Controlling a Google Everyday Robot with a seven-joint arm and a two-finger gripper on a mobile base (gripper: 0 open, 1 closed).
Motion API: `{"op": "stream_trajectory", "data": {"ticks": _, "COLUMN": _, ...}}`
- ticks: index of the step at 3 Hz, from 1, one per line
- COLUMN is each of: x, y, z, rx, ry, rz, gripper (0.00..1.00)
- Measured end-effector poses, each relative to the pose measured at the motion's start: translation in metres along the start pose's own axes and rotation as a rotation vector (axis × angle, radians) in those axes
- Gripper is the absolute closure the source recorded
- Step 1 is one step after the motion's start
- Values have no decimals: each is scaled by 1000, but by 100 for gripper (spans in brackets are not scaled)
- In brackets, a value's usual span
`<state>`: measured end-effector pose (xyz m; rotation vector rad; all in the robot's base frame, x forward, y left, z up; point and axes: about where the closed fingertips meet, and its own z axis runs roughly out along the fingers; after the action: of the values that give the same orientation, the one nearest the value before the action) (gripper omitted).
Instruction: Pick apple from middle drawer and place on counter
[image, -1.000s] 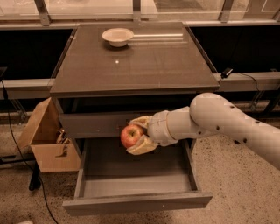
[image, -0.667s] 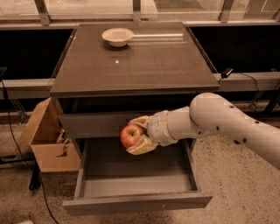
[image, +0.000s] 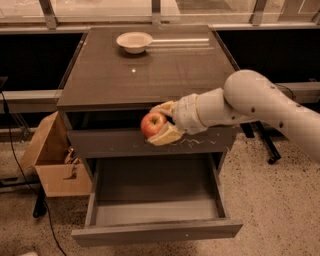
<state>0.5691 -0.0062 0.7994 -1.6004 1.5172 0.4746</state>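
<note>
White arm (image: 250, 100) reaches in from right, cut off at frame edge; cream gripper (image: 162, 123) clamps small round red apple (image: 151, 124) before scratched drawer front (image: 100, 145).

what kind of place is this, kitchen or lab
Probably a lab or workshop rather than a kitchen: a lone cabinet with a counter on speckled floor, a cardboard box and cable beside it. The gripper holds the apple above the open middle drawer.
</note>
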Motion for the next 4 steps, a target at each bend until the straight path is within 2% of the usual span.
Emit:
{"op": "stream_trajectory", "data": {"ticks": 1, "x": -16, "y": -48, "z": -16, "rx": 60, "ry": -4, "rz": -13, "gripper": 100}}
{"op": "stream_trajectory", "data": {"ticks": 2, "x": -16, "y": -48, "z": -16, "rx": 60, "ry": -4, "rz": -12, "gripper": 100}}
{"op": "stream_trajectory", "data": {"ticks": 4, "x": -55, "y": -97, "z": -57, "rx": 185, "ry": -65, "rz": 174, "gripper": 100}}
